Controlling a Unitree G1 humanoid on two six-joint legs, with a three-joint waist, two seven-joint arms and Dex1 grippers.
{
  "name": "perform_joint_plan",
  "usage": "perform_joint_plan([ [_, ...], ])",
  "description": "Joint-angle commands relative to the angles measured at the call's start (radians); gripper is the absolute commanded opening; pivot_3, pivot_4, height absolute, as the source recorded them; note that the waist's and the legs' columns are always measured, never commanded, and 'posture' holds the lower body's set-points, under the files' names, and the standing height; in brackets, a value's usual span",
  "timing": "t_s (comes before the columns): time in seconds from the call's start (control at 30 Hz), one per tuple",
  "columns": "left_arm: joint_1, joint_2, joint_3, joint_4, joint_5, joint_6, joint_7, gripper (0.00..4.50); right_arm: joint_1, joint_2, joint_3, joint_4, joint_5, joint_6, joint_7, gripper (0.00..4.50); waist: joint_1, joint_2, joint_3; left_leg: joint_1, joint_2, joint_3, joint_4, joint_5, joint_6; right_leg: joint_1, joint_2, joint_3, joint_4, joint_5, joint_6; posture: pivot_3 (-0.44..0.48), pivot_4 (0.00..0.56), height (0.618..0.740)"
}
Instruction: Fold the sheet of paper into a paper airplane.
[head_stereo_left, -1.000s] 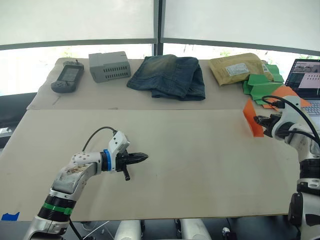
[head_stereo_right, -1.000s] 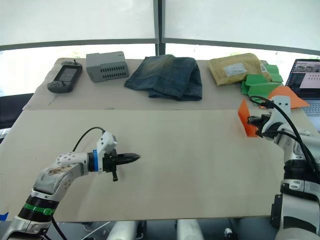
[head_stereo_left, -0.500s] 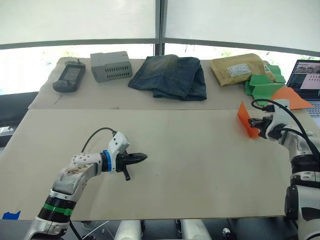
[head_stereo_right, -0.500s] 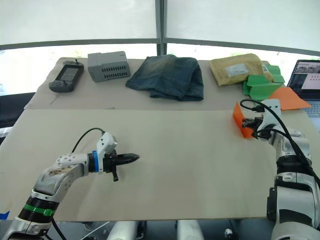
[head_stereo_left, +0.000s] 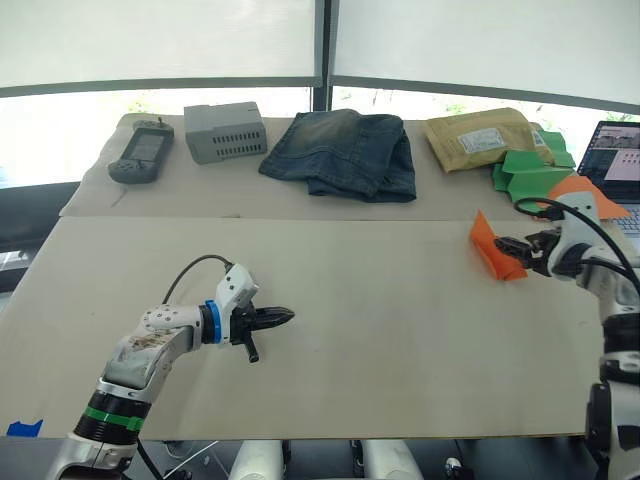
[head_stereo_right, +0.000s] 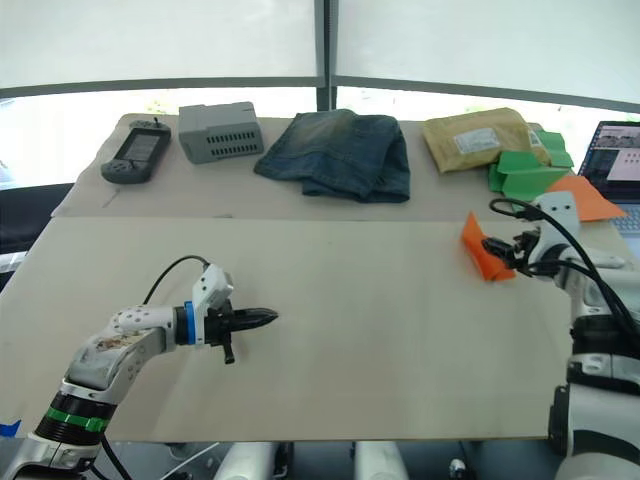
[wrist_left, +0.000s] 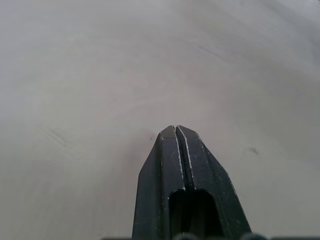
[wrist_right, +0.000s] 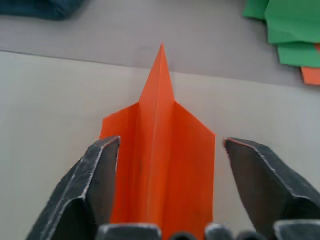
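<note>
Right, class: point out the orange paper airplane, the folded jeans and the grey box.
paper airplane (wrist_right: 159, 165), right wrist view, on its centre fold.
folded jeans (head_stereo_left: 345, 150), left eye view, middle of the denim.
grey box (head_stereo_left: 226, 131), left eye view, on its vented front face.

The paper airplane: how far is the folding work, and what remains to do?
Folding looks done: the paper airplane is a pointed wedge with layered flaps. The right hand is open around it, fingers not pressing it, so it is being set down or released. The left hand is shut and idle. Only pulling the right arm away seems left.
</note>
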Motion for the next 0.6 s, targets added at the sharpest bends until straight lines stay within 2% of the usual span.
perform_joint_plan([
  [0.03,-0.008,0.006,0.059,-0.011,-0.056,0.015,-0.015,0.0,0.082,-0.045,-0.143,-0.259,0.132,0.116,0.044,4.48,0.001,0.0,0.0,0.0,0.0,0.0,0.0,0.0,0.0,0.0,0.0,0.0,0.0,0.0,0.0,0.0,0.15,0.722],
  [0.17,0.004,0.007,0.082,-0.022,-0.081,0.036,-0.013,0.0,0.22,-0.048,-0.248,-0.548,0.319,0.232,0.145,4.48,-0.004,0.0,0.0,0.001,0.001,-0.002,0.001,0.0,0.0,0.0,0.0,0.001,0.0,-0.002,0.004,0.0,0.15,0.722],
  [0.33,0.035,0.017,0.106,-0.046,-0.083,0.039,0.019,0.0,0.504,-0.042,-0.231,-0.807,0.341,0.07,0.295,4.48,-0.002,0.0,0.0,0.002,0.002,-0.003,0.001,0.0,0.0,0.002,0.001,-0.001,0.001,-0.004,0.007,0.0,0.15,0.722],
  [0.4,0.058,0.027,0.119,-0.06,-0.077,0.038,0.035,0.0,0.578,-0.014,-0.216,-0.876,0.387,0.068,0.32,4.48,-0.004,0.0,0.0,0.003,0.001,-0.002,0.001,0.0,0.0,0.002,0.0,0.0,0.001,-0.004,0.008,0.0,0.15,0.722],
  [0.5,0.105,0.04,0.132,-0.083,-0.055,-0.001,0.051,0.0,0.686,0.008,-0.154,-0.95,0.348,-0.033,0.362,4.48,-0.005,0.0,0.0,0.003,0.002,-0.004,0.001,0.0,0.0,0.002,0.0,0.002,0.001,-0.004,0.008,0.0,0.15,0.722],
  [0.6,0.191,0.034,0.157,-0.113,-0.022,-0.084,0.077,0.0,0.726,0.081,-0.092,-0.956,0.33,-0.09,0.317,4.48,-0.007,0.0,0.0,0.005,0.003,-0.003,0.001,0.0,0.0,0.002,0.0,0.002,0.001,-0.004,0.008,0.0,0.15,0.722],
])
